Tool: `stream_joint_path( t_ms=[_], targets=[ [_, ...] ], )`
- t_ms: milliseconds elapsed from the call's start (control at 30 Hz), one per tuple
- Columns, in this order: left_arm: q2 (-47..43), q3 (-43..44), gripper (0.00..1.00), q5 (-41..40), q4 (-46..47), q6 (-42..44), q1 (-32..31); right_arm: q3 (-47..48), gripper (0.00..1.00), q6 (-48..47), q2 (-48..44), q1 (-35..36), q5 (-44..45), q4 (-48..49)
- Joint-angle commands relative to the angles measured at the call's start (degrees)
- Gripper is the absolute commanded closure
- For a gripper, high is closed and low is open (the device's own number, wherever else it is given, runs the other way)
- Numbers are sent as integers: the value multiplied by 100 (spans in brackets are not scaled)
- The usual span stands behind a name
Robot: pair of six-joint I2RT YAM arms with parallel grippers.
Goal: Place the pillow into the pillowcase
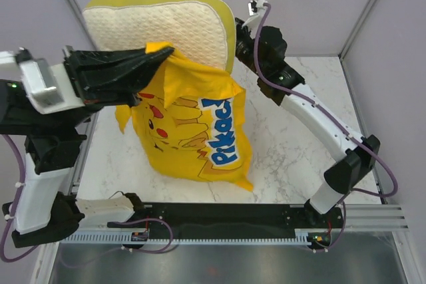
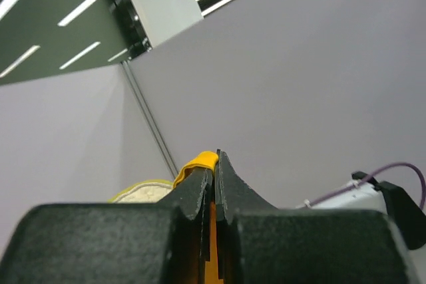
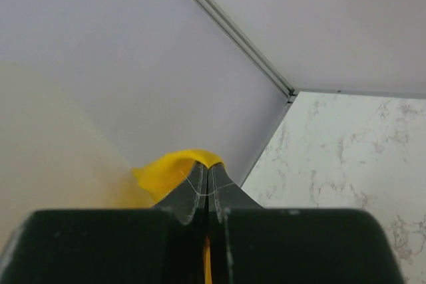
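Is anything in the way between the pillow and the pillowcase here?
Nothing visible. The left hand and right hand each pinch the pillowcase cloth, holding it up against the pillow, whose top shows above it. No other thing lies between them; the pillow's lower part is hidden.

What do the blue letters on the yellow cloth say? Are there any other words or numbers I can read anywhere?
"Pikac": big blue letters with white edges, printed on the pillowcase, running slantwise up its right side. The end of the word is lost in a fold at the top.
Nothing else can be read: the pillow shows no writing, and neither wrist view shows any text.
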Motion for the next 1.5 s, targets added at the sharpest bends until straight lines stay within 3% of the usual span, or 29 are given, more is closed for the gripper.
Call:
stream_joint_path(
  t_ms=[0, 100, 200, 333, 433, 567, 667, 833, 900, 1000, 1067, 1200, 1267, 1367, 1467],
  targets=[
    [-439, -1198, 98, 55, 1191, 147, -30, 1988, 100, 92, 73, -440, -86, 48],
    [-511, -1676, 98, -50, 1167, 269, -31, 2793, 100, 162, 347, -660, -192, -277],
    [-371, -1177, 98, -94, 851, 472, -22, 2797, 100, 163, 102, -845, -227, -313],
    [147, 848, 98, 178, 227, 446, -22, 866, 100, 145, -679, -854, -70, 107],
    [700, 1914, 98, 266, 24, 393, -22, -252, 100, 373, -734, -863, -78, 740],
    [632, 1990, 98, 249, 33, 437, -22, -518, 100, 646, -357, -854, -332, 987],
    [290, 1008, 98, -57, 155, 744, -22, 95, 100, 411, -128, -854, -298, 646],
    [-607, -1126, 98, -726, 875, 1412, -22, 2694, 100, -206, 380, -916, -34, -670],
    [-704, -1455, 98, -780, 990, 1439, -30, 4087, 100, -154, 671, -1100, -130, -962],
    [-661, -1273, 98, -675, 1008, 1439, -30, 4632, 100, 205, 814, -1434, -324, -1043],
    [-459, -905, 98, -552, 939, 1448, -22, 4161, 100, 181, 524, -1478, -315, -868],
    [120, 867, 98, -121, 544, 1124, -22, 1459, 100, 374, -468, -1478, -149, -42],
    [349, 1258, 98, 98, 543, 965, -22, 647, 100, 532, -549, -1478, -139, 222],
    [359, 1506, 98, 170, 543, 824, -31, 283, 100, 690, -462, -1478, -279, 346],
    [53, 910, 98, -66, 638, 1008, -22, 526, 100, 612, -383, -1478, -228, 346]
  ],
)
